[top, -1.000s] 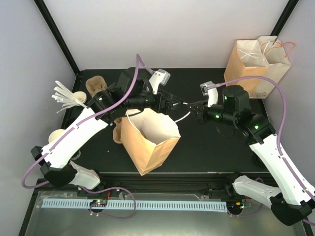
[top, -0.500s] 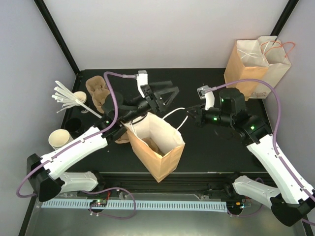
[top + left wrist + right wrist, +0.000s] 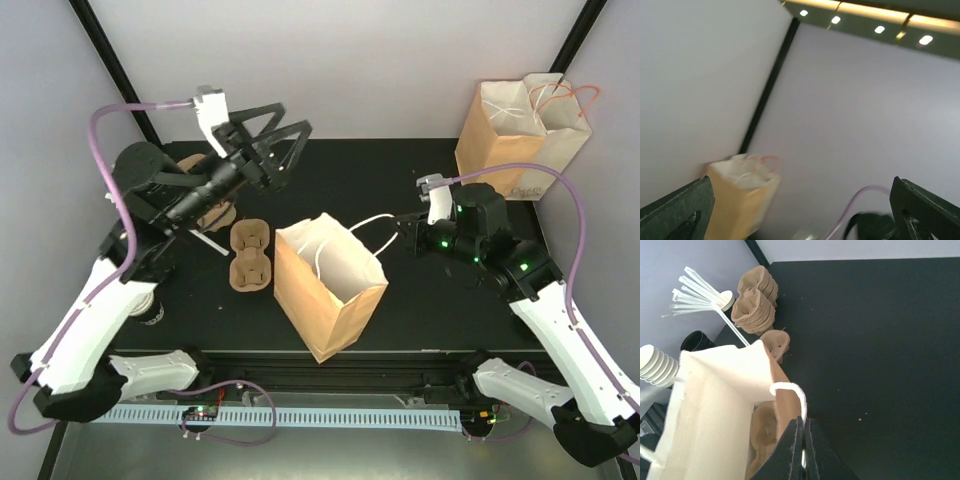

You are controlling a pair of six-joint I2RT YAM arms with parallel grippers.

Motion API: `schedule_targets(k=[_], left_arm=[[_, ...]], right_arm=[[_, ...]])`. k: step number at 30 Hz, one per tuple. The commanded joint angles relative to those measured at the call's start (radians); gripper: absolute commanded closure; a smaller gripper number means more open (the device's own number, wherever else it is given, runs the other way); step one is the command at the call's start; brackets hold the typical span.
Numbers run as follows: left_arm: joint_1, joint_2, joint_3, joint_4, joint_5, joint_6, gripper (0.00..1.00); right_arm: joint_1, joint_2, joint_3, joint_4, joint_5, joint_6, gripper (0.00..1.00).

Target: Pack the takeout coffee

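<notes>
Right wrist: right fingers (image 3: 817, 456) pinched shut on the bag handle (image 3: 788, 385).

My overhead view is bright and even with soft shadows; the left wrist feed is smeared, probably motion blur, ceiling lamps (image 3: 880, 29) glaring; right wrist is sharp

Overhead camera looks down from behind the arms across the whole desk (image 3: 430, 300). Left wrist view tilts up at the far walls, sharing the corner bag (image 3: 740, 200). Right wrist view sits close over the open bag (image 3: 715, 410), central overhead too
</notes>
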Motion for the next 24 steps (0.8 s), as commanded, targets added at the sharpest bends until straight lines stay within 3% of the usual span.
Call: schedule_targets(k=[1, 6, 10, 14, 20, 24], left_arm=[[0.057, -0.02, 0.043, -0.549, -0.004, 0.26, 0.01], [0.064, 0.054, 0.118, -0.896, -0.12, 0.457, 0.01], [0.07, 0.137, 0.141, -1.004, -0.251, 0.529, 0.01], [0.081, 0.214, 0.149, -1.046, -0.247, 0.579, 0.02], [0.082, 0.261, 0.14, -1.086, -0.02, 0.581, 0.05], [0.08, 0.217, 0.067, -1.061, 0.116, 0.485, 0.04]], right_arm=[[-0.005, -0.027, 0.058, -0.008, 0.027, -0.028, 0.99], [-0.005, -0.01, 0.115, 0.012, -0.106, -0.067, 0.99], [-0.005, 0.034, 0.182, -0.033, -0.154, -0.114, 0.99], [-0.004, 0.064, 0.243, -0.077, -0.184, -0.151, 0.99], [-0.004, 0.074, 0.255, -0.106, -0.182, -0.174, 0.99], [-0.003, 0.074, 0.22, -0.102, -0.173, -0.17, 0.99]])
